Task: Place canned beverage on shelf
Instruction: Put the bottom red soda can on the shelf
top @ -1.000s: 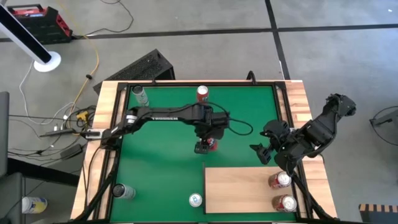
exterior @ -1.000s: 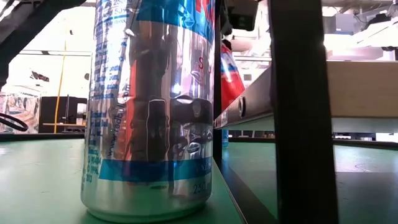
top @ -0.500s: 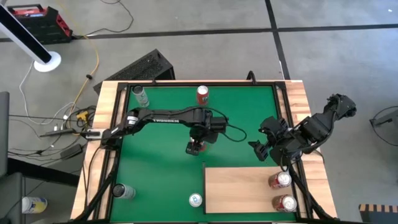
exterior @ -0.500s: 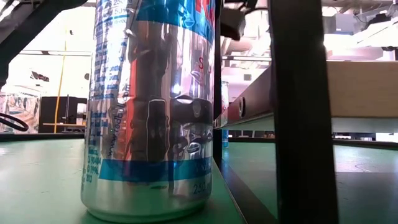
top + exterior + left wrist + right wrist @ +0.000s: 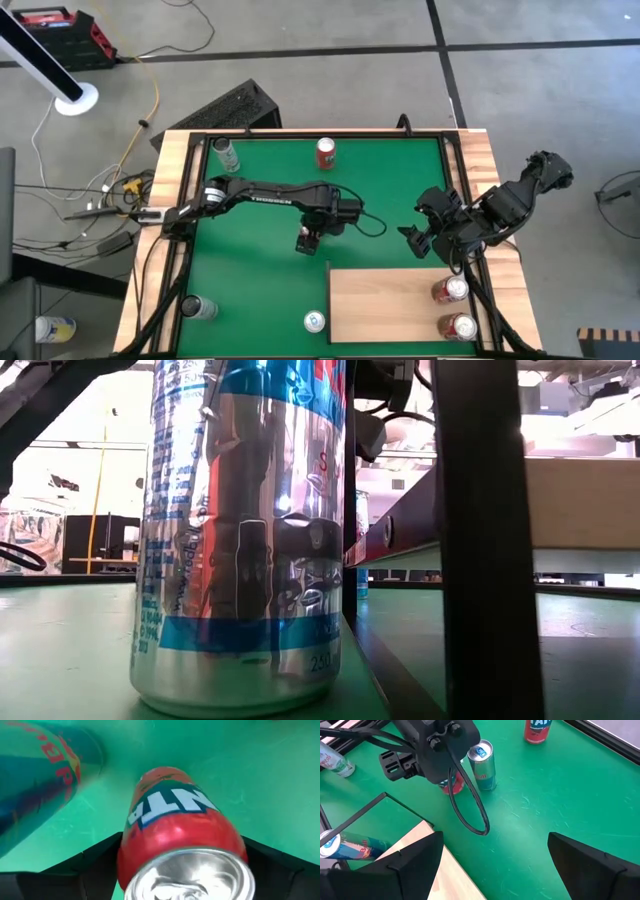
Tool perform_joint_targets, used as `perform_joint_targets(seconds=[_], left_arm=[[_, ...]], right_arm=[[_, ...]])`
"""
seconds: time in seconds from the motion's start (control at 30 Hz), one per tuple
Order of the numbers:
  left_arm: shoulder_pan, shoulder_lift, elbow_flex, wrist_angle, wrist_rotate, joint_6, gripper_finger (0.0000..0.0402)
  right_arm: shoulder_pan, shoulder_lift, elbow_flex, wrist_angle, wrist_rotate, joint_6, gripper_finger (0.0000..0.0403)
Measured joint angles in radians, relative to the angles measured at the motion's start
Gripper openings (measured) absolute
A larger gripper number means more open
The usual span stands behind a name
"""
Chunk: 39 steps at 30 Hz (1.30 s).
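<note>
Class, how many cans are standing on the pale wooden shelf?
2. Both stand by the shelf's right edge in the high view: one red can partway along it, the other red can at the bottom-right corner. None looks hidden.

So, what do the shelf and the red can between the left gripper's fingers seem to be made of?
The shelf: pale unfinished-looking wood or plywood, matte, faint grain. The red can: thin metal, probably aluminium; its bare silver top shines, its body has glossy red print. The left gripper stands around it.
</note>
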Motion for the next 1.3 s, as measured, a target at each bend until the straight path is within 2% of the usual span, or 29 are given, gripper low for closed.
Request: perform_joint_targets(seconds=[0.1,0.27,0.6,0.87,1.07,1.17,1.3], left_arm=[[0.000,0.000,0.011,0.007,0.040,0.000,0.0334],[0.000,0.003,0.058,-0.009,0.050,-0.009,0.0336],[0.000,-0.003,0.272,-0.106,0.039,-0.016,0.0337],[0.008,-0.234,0.230,-0.122,-0.004,-0.075,0.0336],[0.009,-0.465,0.187,-0.116,-0.100,-0.134,0.0334],[0.009,-0.622,0.077,-0.064,-0.125,-0.180,0.0334],[0.009,-0.884,-0.185,0.111,-0.143,-0.259,0.0334]], right_arm=[[-0.002,0.000,0.000,0.000,0.000,-0.003,0.0383],[-0.006,0.000,0.000,0.000,0.000,-0.007,0.0383],[-0.007,0.000,0.000,0.023,0.000,-0.021,0.0383],[-0.042,0.000,0.000,0.269,-0.006,-0.303,0.0383],[-0.155,0.000,0.000,0.454,-0.103,-0.558,0.0383],[-0.228,0.029,0.000,0.573,-0.170,-0.697,0.0383],[-0.311,0.098,0.000,0.731,-0.283,-0.881,0.0383]])
